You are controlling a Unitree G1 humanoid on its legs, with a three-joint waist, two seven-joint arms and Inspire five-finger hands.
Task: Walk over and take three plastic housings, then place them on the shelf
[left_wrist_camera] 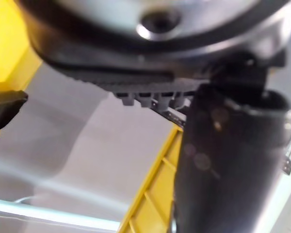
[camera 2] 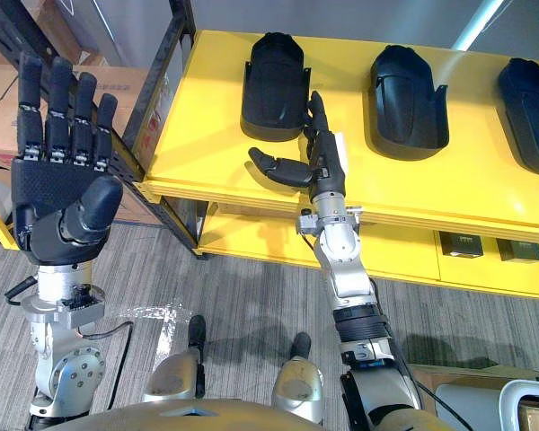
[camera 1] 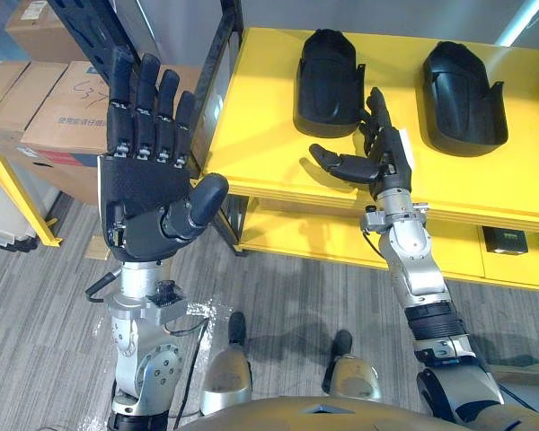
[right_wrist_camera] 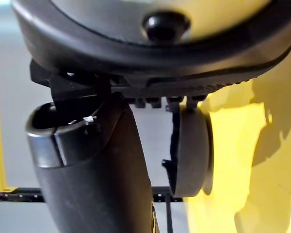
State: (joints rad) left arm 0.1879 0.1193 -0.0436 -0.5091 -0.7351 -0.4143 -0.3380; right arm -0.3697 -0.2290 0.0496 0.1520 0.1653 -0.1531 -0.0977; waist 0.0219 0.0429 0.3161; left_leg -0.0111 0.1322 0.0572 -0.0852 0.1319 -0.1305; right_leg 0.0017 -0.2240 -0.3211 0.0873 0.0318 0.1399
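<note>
Three black plastic housings lie in a row on the yellow shelf top (camera 2: 207, 135): a left housing (camera 2: 274, 85), a middle housing (camera 2: 409, 94) and a right housing (camera 2: 530, 99). My right hand (camera 2: 326, 157) is open over the shelf's front part. Its fingers point straight at the left housing's near right corner and its thumb sticks out sideways. I cannot tell whether they touch it. In the right wrist view that housing (right_wrist_camera: 191, 150) shows edge-on past my thumb (right_wrist_camera: 97, 170). My left hand (camera 1: 148, 193) is raised off to the left of the shelf, open and holding nothing.
A black shelf upright (camera 1: 220, 63) stands at the shelf's left corner. Cardboard boxes (camera 1: 54, 99) and a yellow frame (camera 1: 18, 197) are further left. Small dark boxes (camera 2: 463, 244) sit on the lower yellow shelf. Grey floor lies in front.
</note>
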